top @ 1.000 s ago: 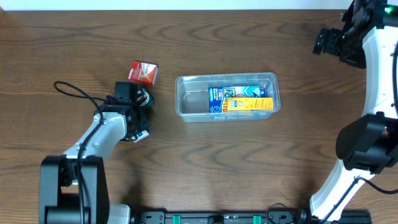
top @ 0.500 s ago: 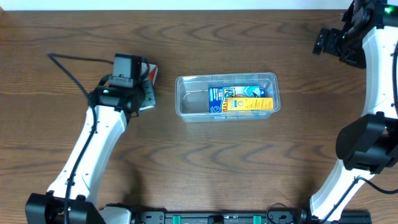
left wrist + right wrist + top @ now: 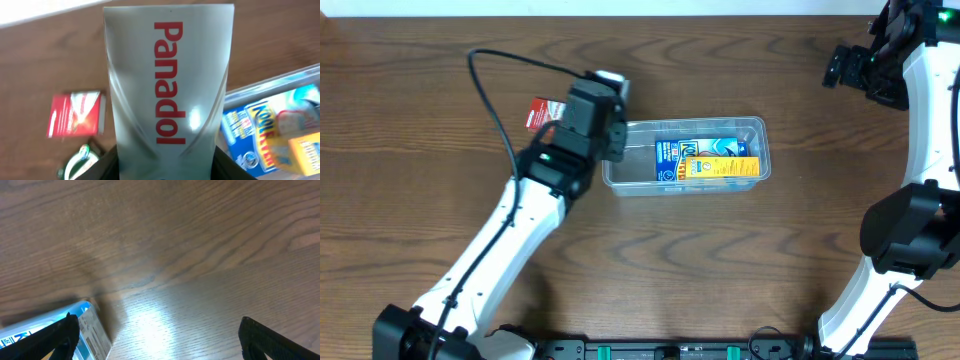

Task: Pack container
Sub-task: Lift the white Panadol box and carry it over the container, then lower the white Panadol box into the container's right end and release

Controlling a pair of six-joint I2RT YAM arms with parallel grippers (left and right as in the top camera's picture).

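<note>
Left fingers [image 3: 109,167] are closed on the lower end of a silver-grey cardboard Panadol box [image 3: 169,75]. They hold it over the left end of the clear rectangular plastic container [image 3: 750,125], which sits mid-desk. I judge this is for lowering it into the free left part, beside the blue-and-yellow box [image 3: 710,160]. Right fingers [image 3: 260,337] stand wide apart at the far corner, holding nothing.

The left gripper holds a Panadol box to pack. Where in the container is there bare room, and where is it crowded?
Bare floor for the Panadol box lies at the container end nearest the left gripper, between that end wall and the blue box. The blue box and yellow box crowd the rest.
</note>
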